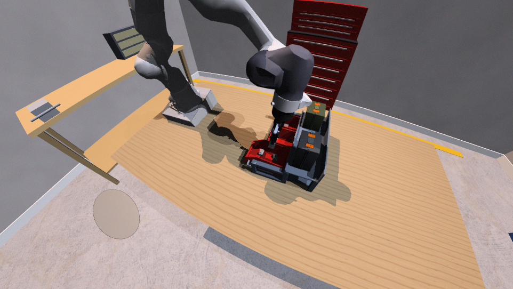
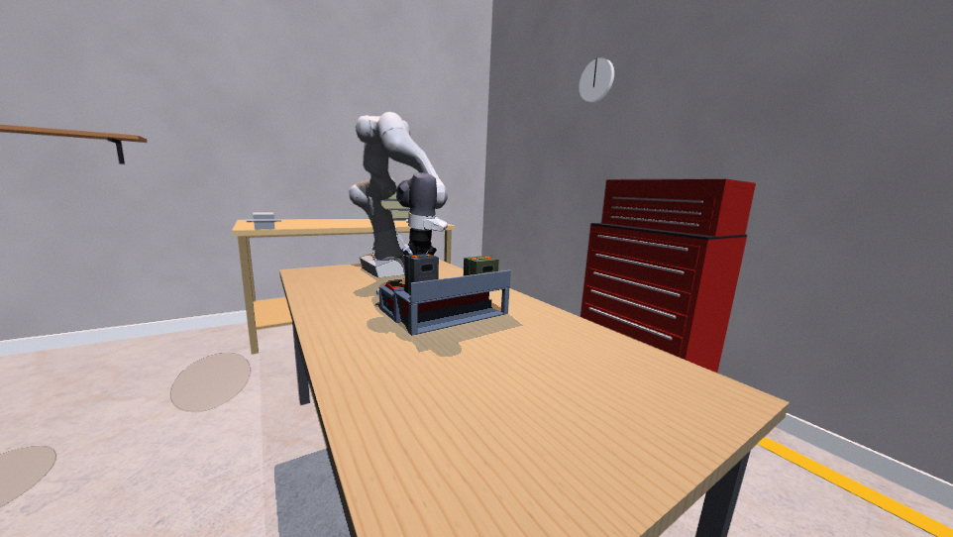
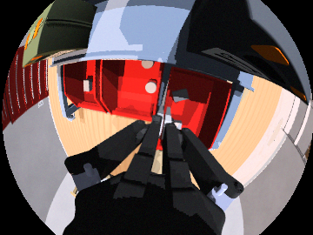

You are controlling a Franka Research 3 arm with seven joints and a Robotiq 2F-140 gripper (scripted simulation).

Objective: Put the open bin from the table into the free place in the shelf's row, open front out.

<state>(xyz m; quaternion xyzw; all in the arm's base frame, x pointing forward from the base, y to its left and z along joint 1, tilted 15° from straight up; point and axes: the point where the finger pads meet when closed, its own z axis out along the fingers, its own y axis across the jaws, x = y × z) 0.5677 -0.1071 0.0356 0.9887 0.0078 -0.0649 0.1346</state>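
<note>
The gripper (image 1: 273,140) (image 2: 420,241) (image 3: 163,113) was all but closed, its tips apparently pinching the thin side wall of the red bin (image 1: 255,147) (image 2: 394,284) (image 3: 191,110). That bin sat at the end of the row, parts inside, its front reaching farther out than the neighbouring bins (image 1: 287,135) (image 3: 130,100); I couldn't tell whether it was seated behind the lip. Good work here meant guiding it inward level, rear under the board of the shelf (image 1: 308,174) (image 2: 460,285) (image 3: 126,26), lowering the front gently, then opening slightly and rising straight, clear of the dark case (image 1: 305,154) (image 2: 421,271) (image 3: 217,39).
</note>
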